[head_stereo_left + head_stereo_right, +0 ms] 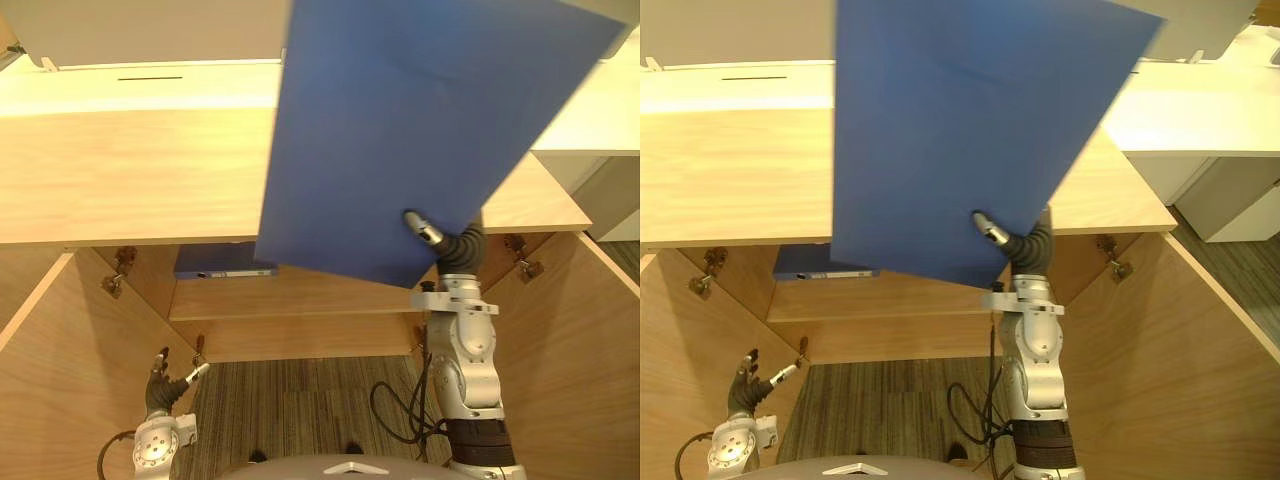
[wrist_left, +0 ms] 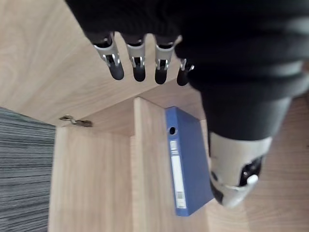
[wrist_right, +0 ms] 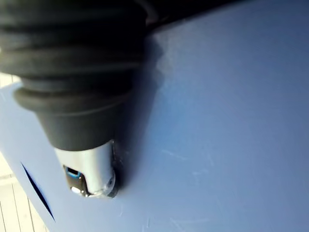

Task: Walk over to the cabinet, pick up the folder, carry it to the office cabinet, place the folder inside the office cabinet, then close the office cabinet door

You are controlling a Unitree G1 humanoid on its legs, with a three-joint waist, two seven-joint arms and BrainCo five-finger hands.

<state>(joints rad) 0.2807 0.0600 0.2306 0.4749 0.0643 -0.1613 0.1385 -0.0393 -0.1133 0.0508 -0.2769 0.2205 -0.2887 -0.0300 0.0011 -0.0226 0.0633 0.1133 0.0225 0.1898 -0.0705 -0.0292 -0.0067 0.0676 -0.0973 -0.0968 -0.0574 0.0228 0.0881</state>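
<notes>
Right hand (image 1: 428, 233) pinching blue folder (image 1: 420, 130), left wrist view catching shelved binder (image 2: 186, 164)

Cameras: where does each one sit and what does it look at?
Left eye view: on the head, looking down at the cabinet; right hand holds the folder, left hand low.
Right eye view: beside it, same scene.
Left wrist view: past left hand to a shelved binder.
Right wrist view: close against the folder, right hand on it.
</notes>
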